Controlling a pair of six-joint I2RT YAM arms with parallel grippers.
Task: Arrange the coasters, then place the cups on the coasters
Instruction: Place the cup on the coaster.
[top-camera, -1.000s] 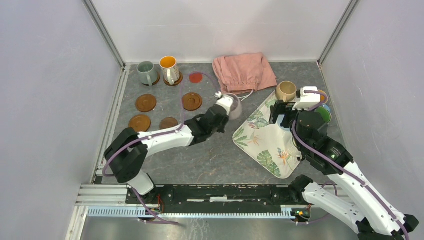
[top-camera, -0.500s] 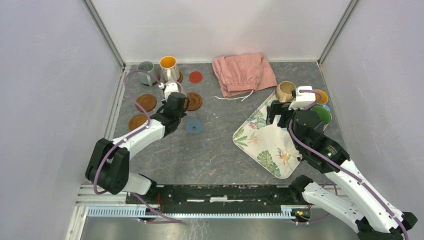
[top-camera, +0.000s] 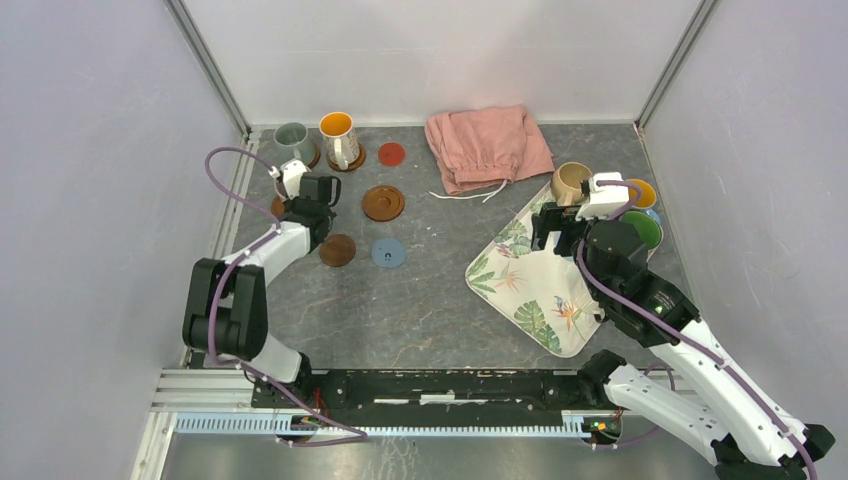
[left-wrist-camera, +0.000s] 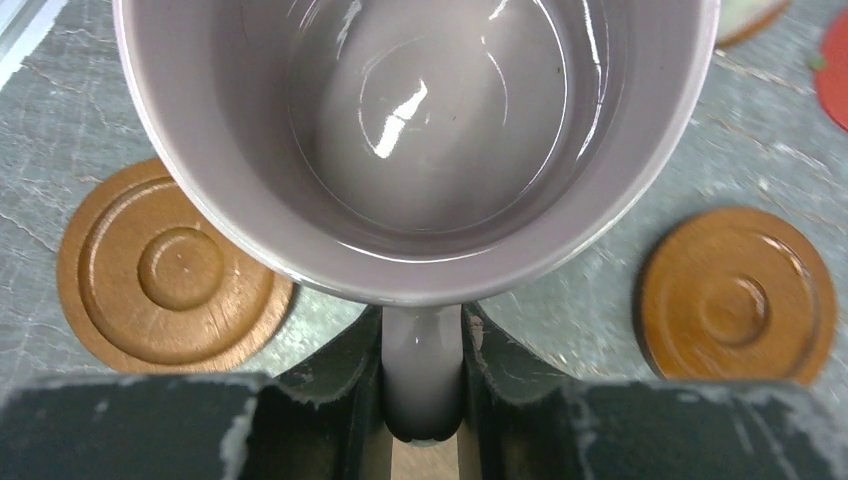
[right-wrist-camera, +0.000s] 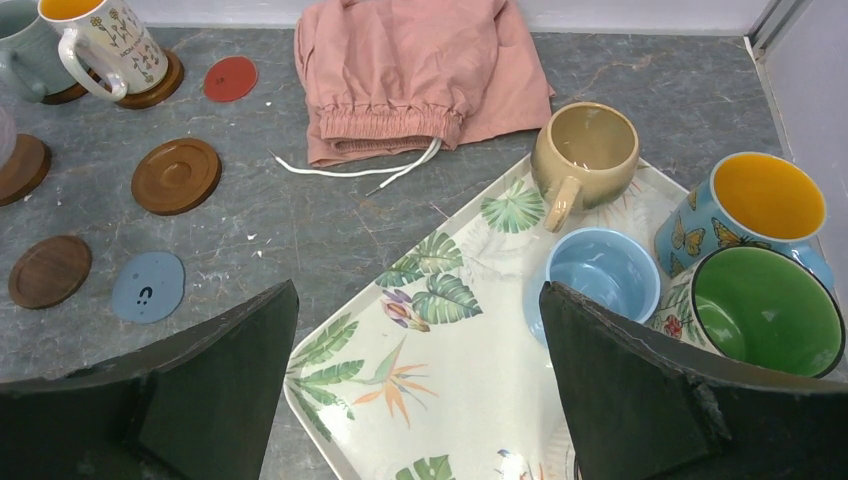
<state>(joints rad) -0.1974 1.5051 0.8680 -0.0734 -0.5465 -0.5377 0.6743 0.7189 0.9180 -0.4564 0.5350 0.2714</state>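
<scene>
left pincer (left-wrist-camera: 422, 385) clamped on handle of lilac cup (left-wrist-camera: 430, 130): glossy inside, thick rim, upright. brown ringed coasters (left-wrist-camera: 170, 270) flank it; possibly hovering above the table (left-wrist-camera: 60, 120). right pincer (right-wrist-camera: 418, 290) wide apart.

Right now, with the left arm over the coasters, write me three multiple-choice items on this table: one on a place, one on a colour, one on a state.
1. The beige mug stands: A) inside another mug B) on the leaf tray C) on a coaster.
2. The thin coaster beside the dark brown coaster is: A) green B) white C) blue.
3. The left fingers are: A) shut on the lilac mug by its handle B) open and empty C) shut on a coaster.

B: the tray's leaf print lies under it.
C: the right wrist view shows it blue.
A: the fingers pinch the handle from both sides.
</scene>
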